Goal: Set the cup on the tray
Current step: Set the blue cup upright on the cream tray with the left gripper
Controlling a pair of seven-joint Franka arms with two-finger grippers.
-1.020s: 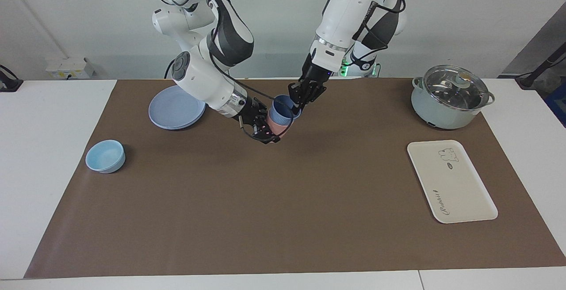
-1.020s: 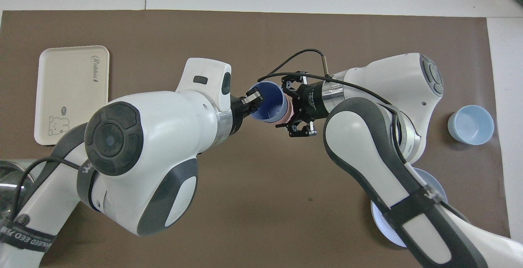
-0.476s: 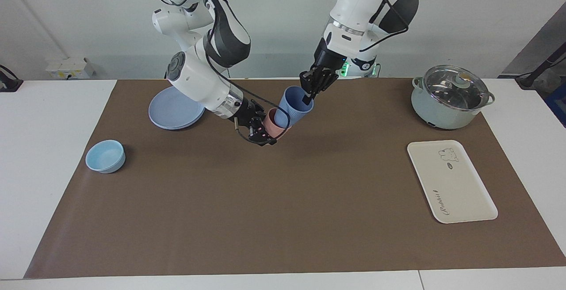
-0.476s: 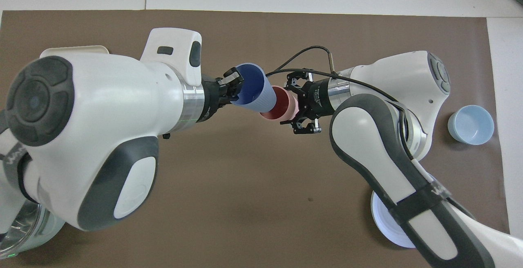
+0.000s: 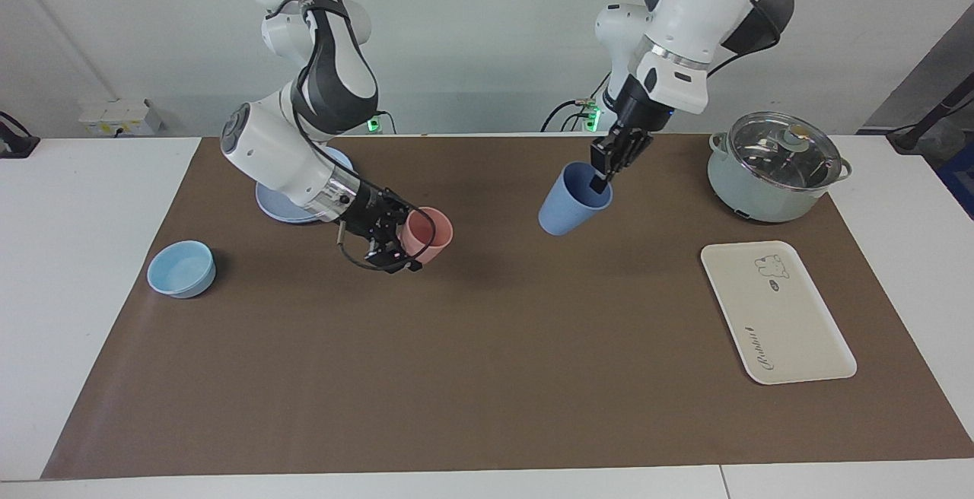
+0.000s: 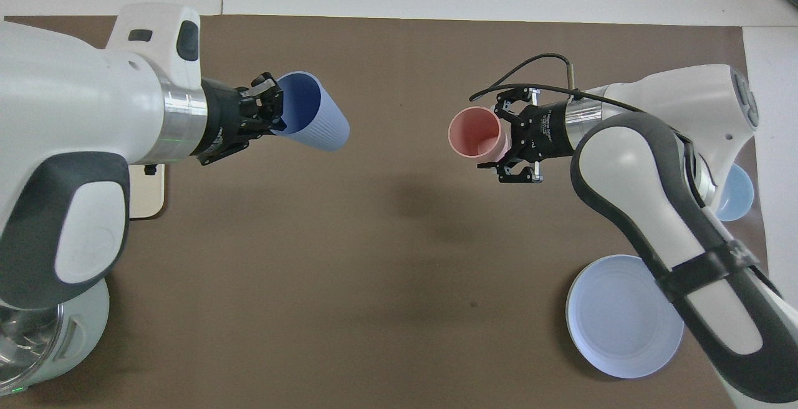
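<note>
**Cups split apart, blue one now heading tray-ward**

Since a sec ago the two nested cups have come apart: you've pulled the periwinkle-blue cup (image 5: 572, 199) clear of the pink cup (image 5: 428, 235), and the arms have swung to separate ends of the brown mat (image 5: 472, 377).

Left gripper (image 5: 606, 172) is clenched on the blue cup's rim, one finger inside the mouth, one outside. Cup hangs tilted in the air over the mat, mouth toward the arm, base pointing down and away. It's well apart from the tray (image 5: 776, 313), which lies toward the left arm's end, beside the lidded pot (image 5: 776, 166).

Right gripper (image 5: 389, 234) is clamped on the pink cup's base end, well up over the mat near the blue plate (image 5: 293, 206). Light-blue bowl (image 5: 182, 268) sits untouched.

Handling, as I judge it: thin plastic tumbler, v. light, fairly stiff but the wall may flex under a rim pinch. Ribbed sides help grip; smooth rim could slip if you swing fast. Not fragile. Rim hold is fine for carrying, but level it upright before setting down, else it'll tip on release.
</note>
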